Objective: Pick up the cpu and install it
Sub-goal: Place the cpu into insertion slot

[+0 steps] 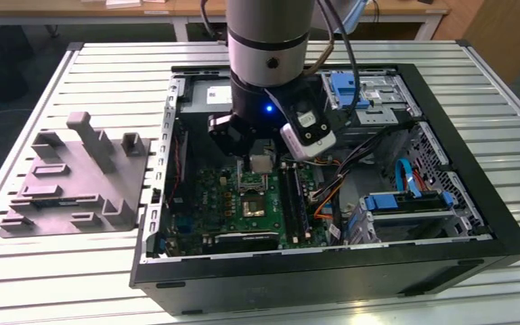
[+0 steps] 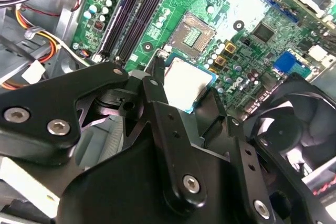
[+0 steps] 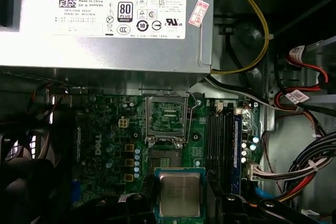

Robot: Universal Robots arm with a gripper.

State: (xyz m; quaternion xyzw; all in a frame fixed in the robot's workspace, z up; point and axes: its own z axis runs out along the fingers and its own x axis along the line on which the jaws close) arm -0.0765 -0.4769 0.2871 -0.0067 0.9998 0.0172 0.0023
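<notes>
- The table [image 1: 61, 284] is white and made of long slats. It fills most of the exterior view.
- A black computer case [image 1: 332, 277] lies open on the table, with its near wall close to the camera.
- Inside the case is a green board [image 3: 105, 140]. A black fan [image 2: 294, 129] sits at one side and bundles of coloured wires [image 3: 310, 166] at the other.
- The socket [image 3: 167, 116] on the board is open and has nothing in it.
- The end effector [image 2: 185, 86] is pinching the cpu [image 3: 179, 194] by two edges. It holds it flat in the air above the board, near the socket but not touching it.
- Beyond the socket is a silver metal box [image 3: 105, 51].
- A grey tray [image 1: 70, 183] with upright posts rests on the table at the exterior view's left, just beside the case.
- Past the table are a dark floor [image 1: 7, 61] and light wooden desks [image 1: 179, 8].
</notes>
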